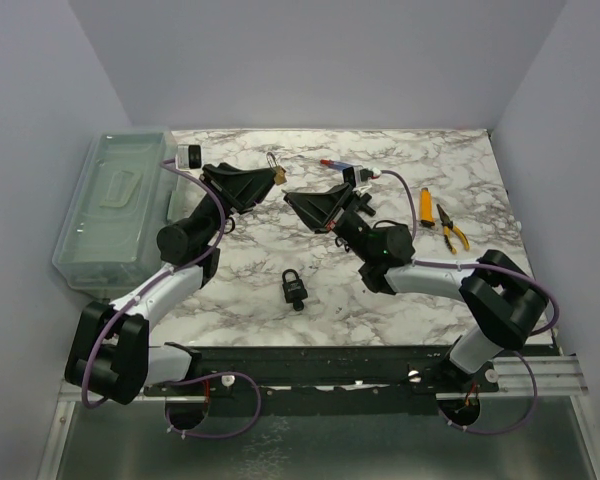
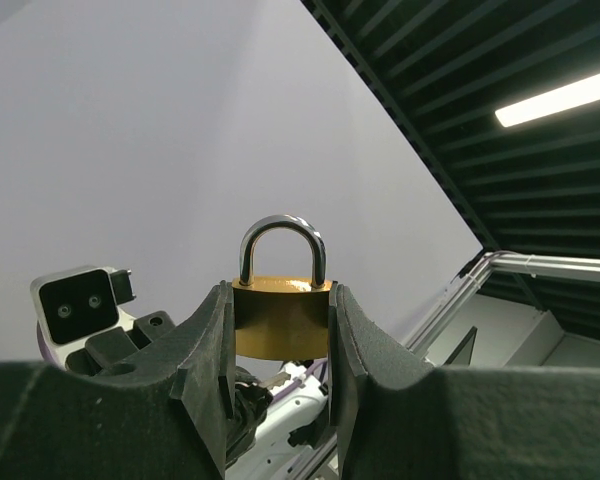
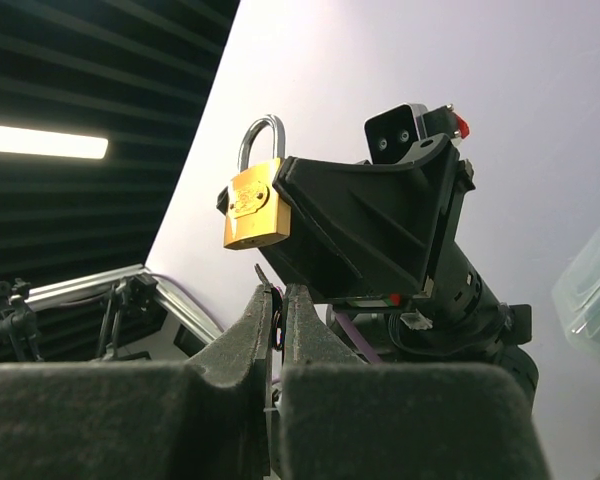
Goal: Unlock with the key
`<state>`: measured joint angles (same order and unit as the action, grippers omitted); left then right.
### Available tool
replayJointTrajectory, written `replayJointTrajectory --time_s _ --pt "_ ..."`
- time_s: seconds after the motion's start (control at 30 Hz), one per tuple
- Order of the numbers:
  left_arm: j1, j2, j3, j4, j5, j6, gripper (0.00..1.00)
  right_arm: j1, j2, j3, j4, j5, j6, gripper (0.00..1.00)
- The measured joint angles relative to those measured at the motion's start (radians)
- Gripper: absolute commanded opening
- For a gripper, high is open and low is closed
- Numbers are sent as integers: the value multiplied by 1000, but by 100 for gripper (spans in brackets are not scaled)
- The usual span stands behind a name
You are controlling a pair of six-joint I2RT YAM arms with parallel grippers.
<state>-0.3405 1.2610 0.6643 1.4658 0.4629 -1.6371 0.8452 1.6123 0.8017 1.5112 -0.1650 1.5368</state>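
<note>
Two fingers of the left gripper [image 2: 279,300] stand partway apart, clamped on the flanks of the brass padlock [image 2: 280,325], which is held in the air with its closed shackle pointing sideways, across the fingers (well above the marble table [image 1: 430,300]). The right gripper [image 3: 277,295] has its jaws pressed together, near that lock but apart from it. A thin sliver between its tips is too small to identify. A black padlock [image 1: 295,287] lies on the table.

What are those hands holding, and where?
Left hand clamps the brass padlock with silver shackle by its body's sides. Right hand pinches something thin, probably the key.
</note>
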Motion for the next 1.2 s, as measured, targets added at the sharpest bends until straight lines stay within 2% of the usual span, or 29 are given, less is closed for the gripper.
replayJointTrajectory --time_s 1.2 --pt "0 -31 -18 2 -5 55 0 5 25 28 1 40 40 0"
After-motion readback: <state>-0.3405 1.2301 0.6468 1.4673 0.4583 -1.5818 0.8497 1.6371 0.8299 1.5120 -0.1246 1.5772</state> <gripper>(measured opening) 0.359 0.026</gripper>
